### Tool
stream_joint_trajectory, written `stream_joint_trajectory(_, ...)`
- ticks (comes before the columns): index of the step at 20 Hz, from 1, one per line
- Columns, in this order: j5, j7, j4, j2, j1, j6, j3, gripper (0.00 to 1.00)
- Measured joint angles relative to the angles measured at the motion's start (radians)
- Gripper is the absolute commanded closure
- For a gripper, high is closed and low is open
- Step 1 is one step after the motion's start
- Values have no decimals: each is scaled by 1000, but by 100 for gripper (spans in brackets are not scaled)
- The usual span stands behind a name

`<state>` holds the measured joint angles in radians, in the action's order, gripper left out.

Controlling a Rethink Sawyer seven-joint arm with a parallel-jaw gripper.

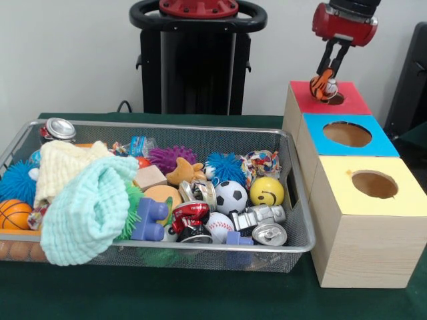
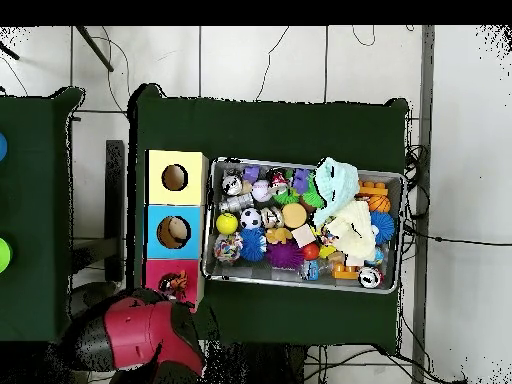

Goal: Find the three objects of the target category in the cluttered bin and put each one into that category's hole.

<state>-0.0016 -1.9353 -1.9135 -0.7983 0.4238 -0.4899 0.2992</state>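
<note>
My gripper (image 1: 325, 85) is shut on a small toy with orange, black and white stripes (image 1: 323, 87). It holds the toy just over the round hole (image 1: 336, 99) of the red-topped wooden box (image 1: 353, 101), and the toy hides most of the hole. In the overhead view the toy (image 2: 176, 284) sits over the red box (image 2: 158, 272), with the arm's red body below it. The silver wire mesh bin (image 1: 167, 125) stands beside the boxes, full of clutter. It shows in the overhead view too (image 2: 300, 286).
The blue-topped box (image 1: 381, 144) and the yellow-topped box (image 1: 408, 199) stand in a row with the red one. In the bin lie a mint cloth (image 1: 87, 210), a cream cloth (image 1: 63, 167), a soccer ball (image 1: 231, 197), a yellow smiley ball (image 1: 267, 191), cans and spiky balls.
</note>
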Motion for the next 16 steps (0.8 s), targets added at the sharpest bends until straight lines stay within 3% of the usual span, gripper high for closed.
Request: stream_joint_trajectory(16,38,-30,-43,30,64,39,36,100)
